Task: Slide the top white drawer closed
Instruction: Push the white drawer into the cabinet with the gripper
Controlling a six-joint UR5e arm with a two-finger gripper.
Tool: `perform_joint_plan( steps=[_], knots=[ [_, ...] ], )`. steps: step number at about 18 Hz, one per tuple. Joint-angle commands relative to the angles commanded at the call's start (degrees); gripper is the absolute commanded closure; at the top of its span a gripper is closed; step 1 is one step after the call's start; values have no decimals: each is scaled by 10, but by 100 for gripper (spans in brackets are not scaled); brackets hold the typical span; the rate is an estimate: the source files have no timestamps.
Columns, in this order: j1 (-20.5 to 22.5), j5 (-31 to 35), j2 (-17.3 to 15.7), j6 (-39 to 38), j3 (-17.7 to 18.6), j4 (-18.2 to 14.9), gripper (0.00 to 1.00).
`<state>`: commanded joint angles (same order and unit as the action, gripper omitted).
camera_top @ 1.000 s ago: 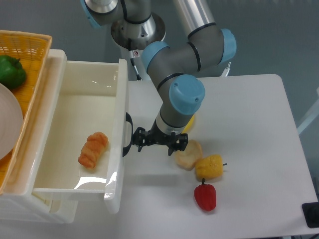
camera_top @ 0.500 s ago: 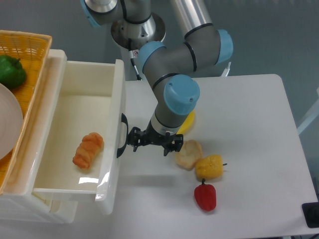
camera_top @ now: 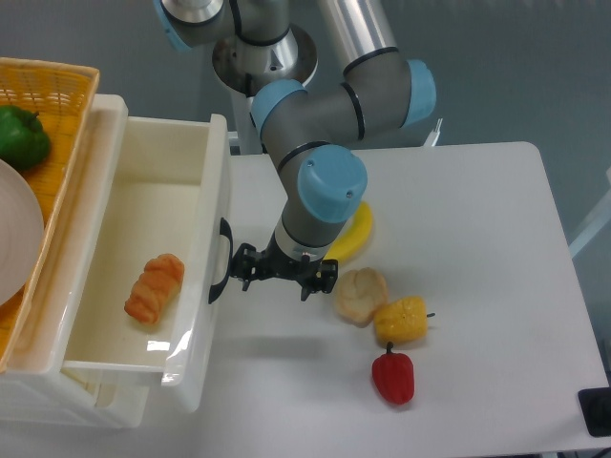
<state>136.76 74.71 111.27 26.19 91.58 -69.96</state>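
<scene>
White and glossy, the top drawer sits pulled out at the left of the frame, its long axis running roughly top to bottom of the picture, with its front panel and black handle facing right toward the table. An orange croissant lies inside near the drawer's lower middle. Just right of the handle, the gripper hangs low, close to the handle; whether it touches the handle and whether its fingers are spread or pressed together I cannot tell. The arm drops from the top centre, bends at grey joints with blue caps, and points the wrist down. Right of the gripper lie a banana, a bread roll, a yellow pepper and a red pepper. At upper left, a wicker basket holds a green pepper.
</scene>
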Motion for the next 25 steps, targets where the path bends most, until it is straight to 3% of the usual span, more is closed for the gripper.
perform_joint_plan(
  steps=[14, 25],
  knots=[
    [-44, 5, -9, 0, -2, 4, 0],
    [-53, 4, -9, 1, -3, 5, 0]
  ],
)
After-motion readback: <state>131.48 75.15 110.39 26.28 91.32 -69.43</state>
